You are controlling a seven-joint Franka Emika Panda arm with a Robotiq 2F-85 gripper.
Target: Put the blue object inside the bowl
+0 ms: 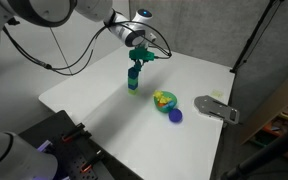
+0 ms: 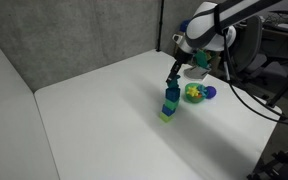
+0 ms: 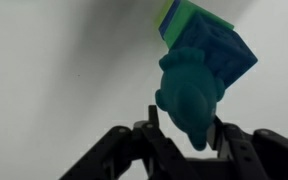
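One arm only; its hand [image 3: 189, 128] comes in from the bottom of the wrist view, fingers [image 3: 152, 128] half open and closing on either side of the blue object [image 3: 189, 90], so it's not yet clenched on that piece w/ the pointed end toward the camera. Right behind the piece sits a blue cube [image 3: 222, 52], w/ a green block [image 3: 179, 14] beyond it; can't tell if piece and cube are touching or just apart. In both exterior views the hand [image 1: 134, 68] [image 2: 173, 79] hangs straight above the small stack, cube [image 2: 171, 97] on green block [image 2: 168, 113], which stands near the middle of the white worktop [image 1: 89, 95]. The bowl [image 1: 164, 98] [image 2: 193, 92], yellow-green, sits on the worktop near the stack but clearly apart from it; a dark blue ball [image 1: 175, 115] lies just beside the bowl, and a flat grey metal piece [image 1: 216, 108] lies a bit past both, toward the worktop edge. The blue object is at the stack, not at the bowl.
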